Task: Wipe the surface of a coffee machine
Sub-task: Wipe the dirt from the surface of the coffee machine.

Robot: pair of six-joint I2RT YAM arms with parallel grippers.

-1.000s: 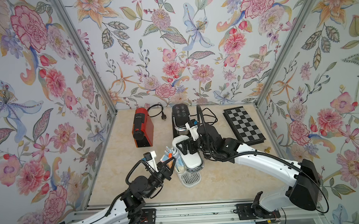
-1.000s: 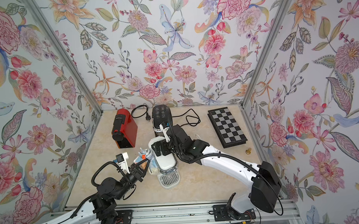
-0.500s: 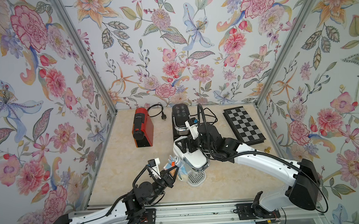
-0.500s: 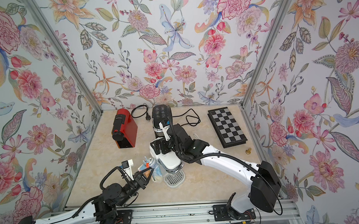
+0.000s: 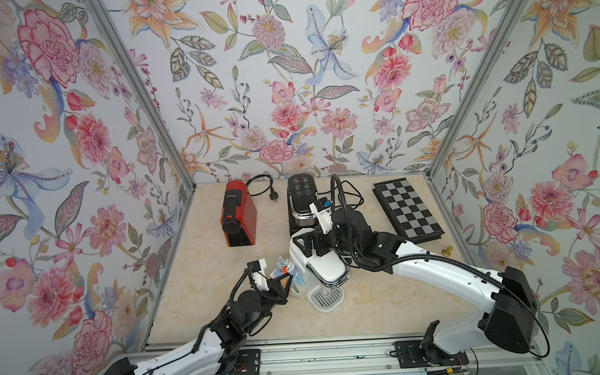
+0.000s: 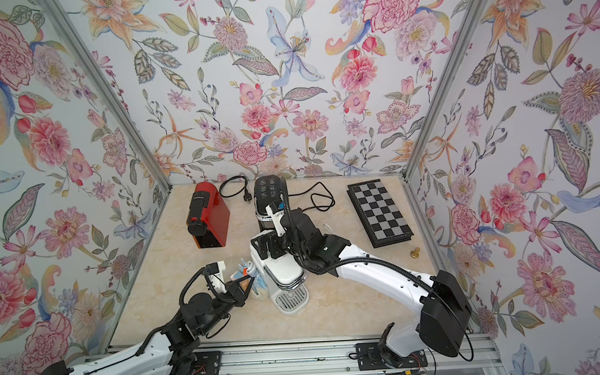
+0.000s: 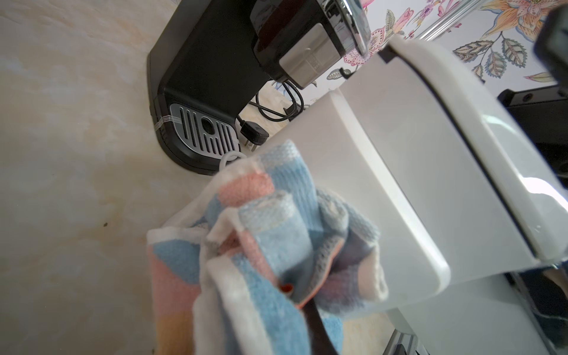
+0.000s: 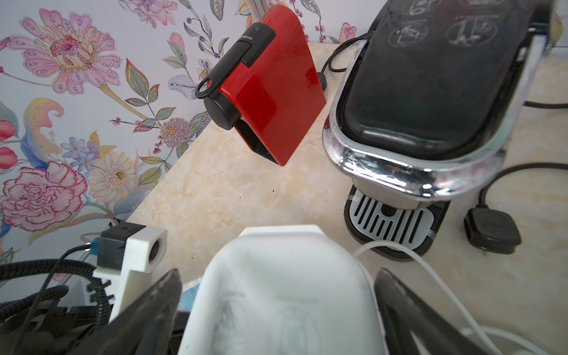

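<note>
The white coffee machine [image 5: 325,264] [image 6: 285,270] stands mid-table, drip tray toward the front. My left gripper [image 5: 283,279] [image 6: 243,281] is shut on a blue, pink and white cloth [image 5: 294,280] [image 7: 270,233]. The cloth is bunched and pressed against the machine's left side wall [image 7: 399,184], and it hides most of the left fingers. My right gripper [image 5: 316,251] [image 8: 279,307] is open wide. One of its dark fingers [image 8: 153,307] stands on each side of the machine's rear top [image 8: 285,292], close against it.
A red coffee machine [image 5: 238,218] stands at the back left and a black one [image 5: 302,198] right behind the white machine, with cables [image 5: 348,200] and a plug [image 8: 491,230] trailing. A folded chessboard [image 5: 407,209] lies at the back right, a small gold piece [image 5: 447,251] near it.
My left gripper has slid the cloth a little along the white machine's left side, toward the front and lower. The right gripper has stayed over the machine's top.
</note>
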